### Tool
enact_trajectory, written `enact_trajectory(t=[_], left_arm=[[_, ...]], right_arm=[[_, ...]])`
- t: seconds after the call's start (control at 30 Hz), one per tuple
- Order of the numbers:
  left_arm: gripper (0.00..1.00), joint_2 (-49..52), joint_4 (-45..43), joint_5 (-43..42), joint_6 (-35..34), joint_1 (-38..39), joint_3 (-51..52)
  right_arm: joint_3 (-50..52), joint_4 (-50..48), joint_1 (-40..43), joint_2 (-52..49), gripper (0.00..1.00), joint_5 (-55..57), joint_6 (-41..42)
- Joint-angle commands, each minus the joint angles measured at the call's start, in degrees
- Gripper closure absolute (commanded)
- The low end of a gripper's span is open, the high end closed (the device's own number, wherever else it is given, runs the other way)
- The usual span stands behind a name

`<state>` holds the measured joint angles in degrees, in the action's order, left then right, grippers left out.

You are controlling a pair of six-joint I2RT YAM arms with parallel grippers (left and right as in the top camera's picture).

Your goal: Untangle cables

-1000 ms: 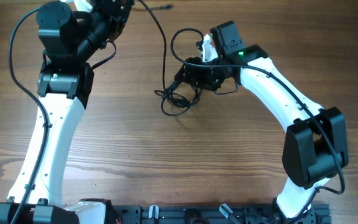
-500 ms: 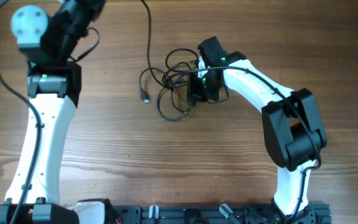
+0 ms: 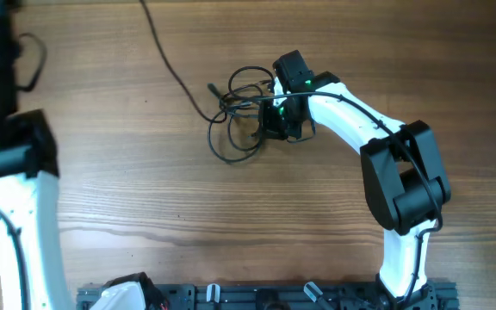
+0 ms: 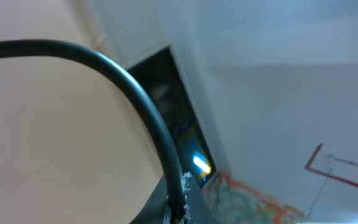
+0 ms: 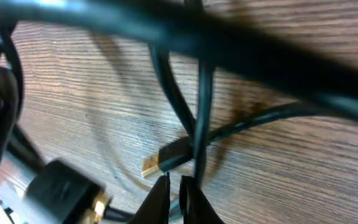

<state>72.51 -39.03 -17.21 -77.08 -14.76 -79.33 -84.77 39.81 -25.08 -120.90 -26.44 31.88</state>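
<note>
Tallied on one tabletop point(image 3: 231, 224): two arms, one tangle.
Counted one left arm point(image 3: 20, 151) at 9 o'clock, one right arm point(image 3: 351, 116) at 3; one bundle of black cables point(image 3: 239, 116) at centre, strand number unclear; one cord point(image 3: 170, 65) running off toward 11; two gold-tipped plugs point(image 5: 165, 158) close up.

Seen from above, bright, even light falls on the desk point(image 3: 145, 198). The cables point(image 3: 235, 129) and my right arm point(image 3: 351, 120) cast only soft, short shadows. My left arm point(image 3: 15, 172) is smeared by motion blur at the left edge. My left wrist view is hazy and pale, and everything behind one of the cables point(image 4: 148, 115) is out of focus. In my right wrist view the nearest cables point(image 5: 229, 46) blur darkly, while the wood grain beneath is sharp.
</note>
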Motion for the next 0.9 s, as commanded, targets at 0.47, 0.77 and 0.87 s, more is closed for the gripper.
enact_trajectory(t=[0.47, 0.77, 0.87], left_arm=[[0.96, 3.48, 79.41, -9.49, 41.99, -2.97, -5.16], [0.73, 18.73, 91.52, -9.27, 57.66, 4.87, -5.11], [0.44, 18.75, 92.52, -8.48, 57.64, 8.02, -5.11]], right_arm=[[0.15, -0.13, -0.09, -0.83, 0.91, 1.16, -0.35], [-0.61, 0.42, -0.07, -0.07, 0.91, -0.52, -5.84], [-1.66, 2.45, -0.09, 4.74, 0.73, -0.74, -8.02]])
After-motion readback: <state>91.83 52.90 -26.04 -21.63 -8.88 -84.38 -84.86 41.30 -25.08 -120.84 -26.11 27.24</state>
